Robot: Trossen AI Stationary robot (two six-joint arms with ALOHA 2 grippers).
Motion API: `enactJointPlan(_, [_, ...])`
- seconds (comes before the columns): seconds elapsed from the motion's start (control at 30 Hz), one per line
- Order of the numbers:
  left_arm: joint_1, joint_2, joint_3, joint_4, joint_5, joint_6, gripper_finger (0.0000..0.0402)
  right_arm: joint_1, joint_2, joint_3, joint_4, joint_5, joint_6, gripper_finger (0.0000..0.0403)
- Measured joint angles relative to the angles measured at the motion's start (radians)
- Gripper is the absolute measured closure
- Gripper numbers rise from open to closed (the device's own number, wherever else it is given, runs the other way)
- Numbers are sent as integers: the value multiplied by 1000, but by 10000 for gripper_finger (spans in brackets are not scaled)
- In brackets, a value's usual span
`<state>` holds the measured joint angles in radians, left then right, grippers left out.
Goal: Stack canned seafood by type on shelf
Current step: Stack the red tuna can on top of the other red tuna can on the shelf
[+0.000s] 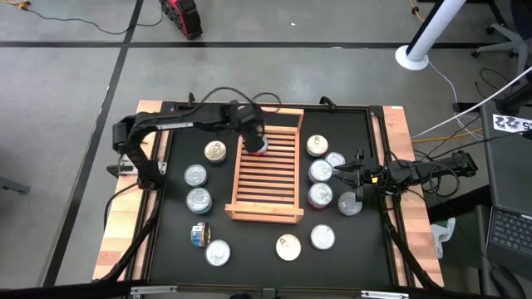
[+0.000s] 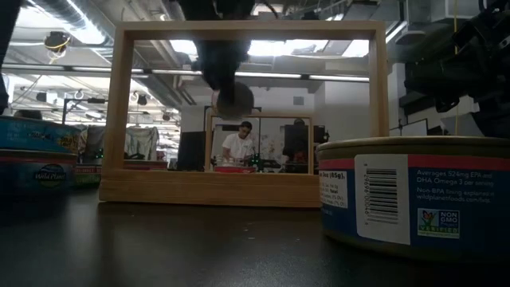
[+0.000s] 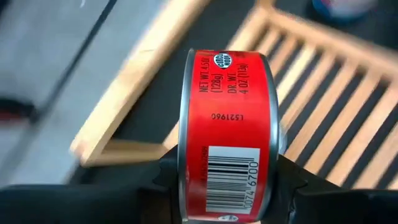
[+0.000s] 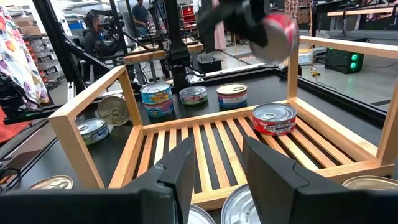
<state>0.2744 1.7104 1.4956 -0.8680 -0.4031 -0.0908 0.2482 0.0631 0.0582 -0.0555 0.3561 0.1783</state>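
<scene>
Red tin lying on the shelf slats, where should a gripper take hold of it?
Across its low round wall, coming from above, I'd say: the lying red tin sits flat, lid up, and the shelf has a rail close beside it.

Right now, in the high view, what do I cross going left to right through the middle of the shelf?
Silver-lidded tin → shelf → second tin close to the shelf's right edge → right gripper, open and holding nothing.

Black table top (image 1: 174, 220), white pole (image 1: 428, 33), person (image 2: 238, 142)
</scene>
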Motion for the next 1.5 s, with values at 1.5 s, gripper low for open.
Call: enactJointPlan(1.5, [-25,293,1,148,-168,692,254,0,0,1,-6,2,0,267])
